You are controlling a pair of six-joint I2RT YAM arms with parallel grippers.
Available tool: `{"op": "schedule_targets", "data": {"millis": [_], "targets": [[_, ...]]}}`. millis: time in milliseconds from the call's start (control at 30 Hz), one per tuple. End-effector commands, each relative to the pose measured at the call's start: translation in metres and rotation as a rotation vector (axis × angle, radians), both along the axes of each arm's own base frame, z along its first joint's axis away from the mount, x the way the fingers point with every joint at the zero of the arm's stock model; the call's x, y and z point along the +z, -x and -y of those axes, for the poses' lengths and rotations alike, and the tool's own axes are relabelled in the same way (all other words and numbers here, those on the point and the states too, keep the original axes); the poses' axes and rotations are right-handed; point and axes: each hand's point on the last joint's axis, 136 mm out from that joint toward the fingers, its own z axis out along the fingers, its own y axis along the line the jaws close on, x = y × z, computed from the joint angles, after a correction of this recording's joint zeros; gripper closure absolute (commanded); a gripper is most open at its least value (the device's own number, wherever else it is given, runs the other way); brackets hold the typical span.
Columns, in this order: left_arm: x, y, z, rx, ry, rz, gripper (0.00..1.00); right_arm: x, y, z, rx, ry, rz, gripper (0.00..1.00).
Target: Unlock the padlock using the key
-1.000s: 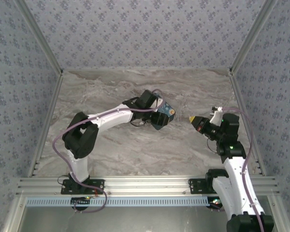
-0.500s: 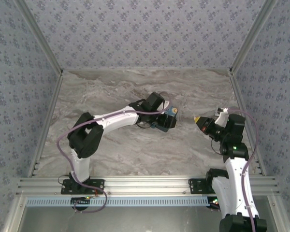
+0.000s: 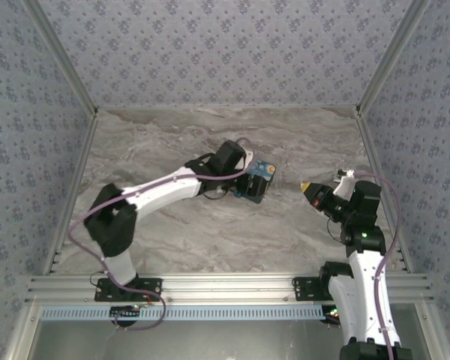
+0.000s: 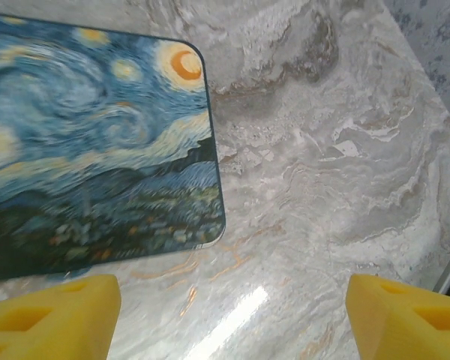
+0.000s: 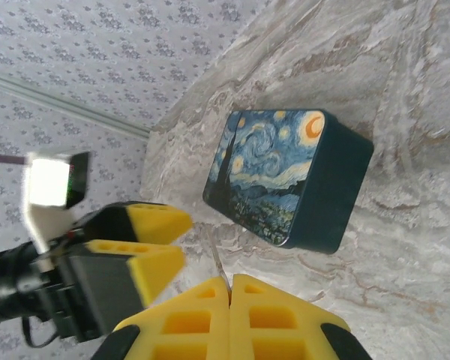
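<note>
Blue-and-yellow starry-night printed box [image 3: 259, 178] sits on the grey marbled desk [image 3: 172, 232], just off centre toward 1 o'clock. Left jaws released, spread wide at the box's 8 o'clock side, just clear. Right jaws clenched on thin dark metal key [image 5: 217, 256], at box's 3 o'clock; bare desk between. Patterned walls [image 3: 225, 52] at 9, 12, 3.

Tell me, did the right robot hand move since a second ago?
Yes, a little. The right gripper, jaws shut on the key, slid rightward toward the right side rail, away from the starry box.
</note>
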Motion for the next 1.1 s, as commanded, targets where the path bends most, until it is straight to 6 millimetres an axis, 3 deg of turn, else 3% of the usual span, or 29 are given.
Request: {"op": "schedule_targets", "data": {"millis": [0, 167, 367, 533, 700, 1067], "targets": [[0.009, -0.006, -0.025, 0.081, -0.015, 0.100, 0.20, 0.000, 0.002, -0.010, 0.024, -0.007, 0.016, 1.00], [0.004, -0.003, -0.055, 0.159, 0.009, 0.188, 0.17, -0.002, 0.006, -0.027, 0.060, -0.011, 0.043, 1.00], [-0.023, 0.006, -0.072, 0.163, 0.016, 0.166, 0.17, -0.008, 0.012, -0.045, 0.116, -0.004, 0.068, 1.00], [-0.040, 0.016, -0.070, 0.090, 0.085, 0.069, 0.19, -0.005, 0.016, -0.052, 0.129, 0.006, 0.099, 1.00], [-0.050, 0.011, -0.075, 0.090, 0.105, 0.085, 0.21, -0.006, 0.017, -0.059, 0.143, 0.003, 0.113, 1.00], [-0.075, 0.000, -0.060, 0.079, 0.142, 0.097, 0.28, -0.003, 0.013, -0.064, 0.137, 0.012, 0.177, 1.00]]}}
